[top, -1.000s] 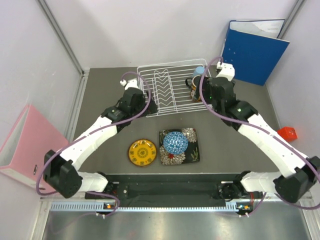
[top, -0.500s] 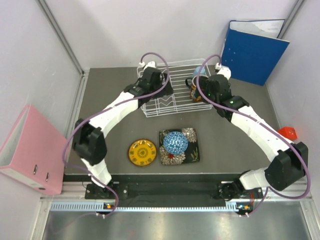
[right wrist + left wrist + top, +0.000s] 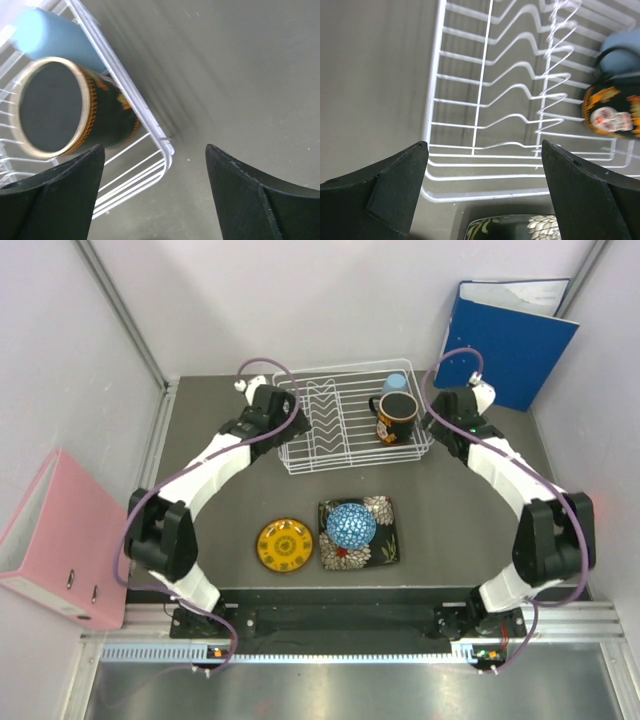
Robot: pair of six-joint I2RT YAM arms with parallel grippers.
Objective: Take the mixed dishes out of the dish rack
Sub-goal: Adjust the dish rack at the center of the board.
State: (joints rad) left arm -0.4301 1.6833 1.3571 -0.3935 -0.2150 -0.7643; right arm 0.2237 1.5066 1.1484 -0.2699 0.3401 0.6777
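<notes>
Toward the near right corner of the dish rack [image 3: 325, 420], the dark patterned mug [image 3: 397, 417] stands upright with its mouth toward the overhead camera and its handle turned to about 10 o'clock. The small light blue cup [image 3: 396, 383] sits close behind it at 12 o'clock, by the far rim; whether the two touch I cannot tell. These look like the only dishes left to lift out. The blue mosaic-patterned bowl [image 3: 351, 525] rests on the black square floral plate [image 3: 380, 540] on the table [image 3: 455, 530], at 6 o'clock from the rack, and the small round yellow patterned plate [image 3: 284, 545] lies just beside them at 9 o'clock. The right gripper [image 3: 154, 147] hangs over the rack's right-hand rim, its jaws spread wide with only the rim wire beneath the gap. Seen from overhead, the mug lies at 9 o'clock from it, just inside that rim. The left gripper [image 3: 484, 145] is equally wide and empty at the rack's left end, so the mug lies at its 3 o'clock, across the whole run of bare zigzag slots. The right arm is plainly the nearer. With the mug's axis vertical, a descent over its wall seems the likely approach, though the rim wire and the cup crowd that side.
</notes>
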